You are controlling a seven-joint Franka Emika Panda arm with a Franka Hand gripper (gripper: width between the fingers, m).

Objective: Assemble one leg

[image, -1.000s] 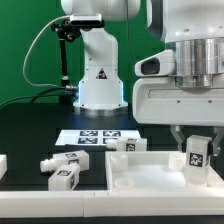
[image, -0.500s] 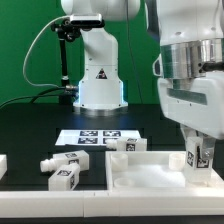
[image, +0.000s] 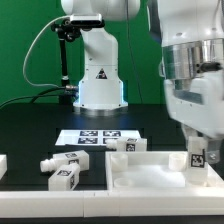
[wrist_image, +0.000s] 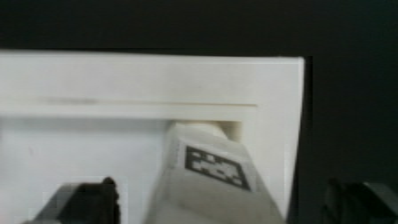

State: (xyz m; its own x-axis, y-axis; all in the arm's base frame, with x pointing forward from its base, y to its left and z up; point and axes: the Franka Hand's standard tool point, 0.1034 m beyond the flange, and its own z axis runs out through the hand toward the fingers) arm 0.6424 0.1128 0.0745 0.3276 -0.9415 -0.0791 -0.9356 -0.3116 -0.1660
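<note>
The gripper [image: 199, 146] hangs over the big white panel [image: 140, 170] at the exterior view's right, and its fingers are open around a leg [image: 198, 155] that stands upright. The bottom of the leg [wrist_image: 217, 160] sits close to the panel's corner. Three more legs [image: 62, 171] lie on the black table [image: 30, 130].
</note>
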